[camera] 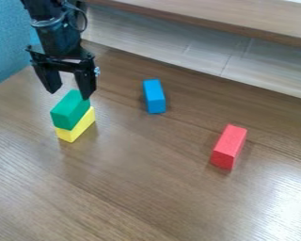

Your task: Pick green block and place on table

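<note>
Overhead, gripper (69, 94) with fingers wide apart; beneath it, green block (67, 112) atop yellow block (77, 129) on table (134, 174).

blue textured surface (7, 42), upper left | wood-grain ledge (209, 16), top | pale panelling (178, 47), below | glare (285, 212), lower right

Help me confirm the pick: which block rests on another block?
The green block, just under the tool. It sits on the yellow block; that one, the blue block and the red block rest on the table.
</note>
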Tool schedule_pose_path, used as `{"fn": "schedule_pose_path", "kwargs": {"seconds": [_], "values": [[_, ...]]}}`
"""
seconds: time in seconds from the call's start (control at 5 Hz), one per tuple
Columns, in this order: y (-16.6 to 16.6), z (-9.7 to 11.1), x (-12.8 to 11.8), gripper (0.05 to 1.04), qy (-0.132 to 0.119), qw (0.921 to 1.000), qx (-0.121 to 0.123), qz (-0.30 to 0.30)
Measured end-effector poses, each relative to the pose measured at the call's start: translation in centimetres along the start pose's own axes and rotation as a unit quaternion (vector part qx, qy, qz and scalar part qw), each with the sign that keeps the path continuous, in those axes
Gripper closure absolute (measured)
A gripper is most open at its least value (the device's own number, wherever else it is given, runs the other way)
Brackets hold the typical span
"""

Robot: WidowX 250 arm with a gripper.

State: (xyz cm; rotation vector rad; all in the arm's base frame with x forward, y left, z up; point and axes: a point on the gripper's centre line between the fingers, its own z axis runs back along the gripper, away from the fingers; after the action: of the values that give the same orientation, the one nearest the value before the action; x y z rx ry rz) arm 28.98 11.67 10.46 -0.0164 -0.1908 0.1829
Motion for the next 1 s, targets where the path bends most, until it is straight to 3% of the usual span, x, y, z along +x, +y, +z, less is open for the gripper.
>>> {"fn": "schedule_pose_path", "kwargs": {"seconds": [0.6, 1.0], "values": [[1.7, -1.3, -0.4, 0.083, 0.01, 0.9997, 0.012, 0.019], [1.4, -2.9, -1.0, 0.083, 0.023, 0.9992, 0.004, 0.031]]}}
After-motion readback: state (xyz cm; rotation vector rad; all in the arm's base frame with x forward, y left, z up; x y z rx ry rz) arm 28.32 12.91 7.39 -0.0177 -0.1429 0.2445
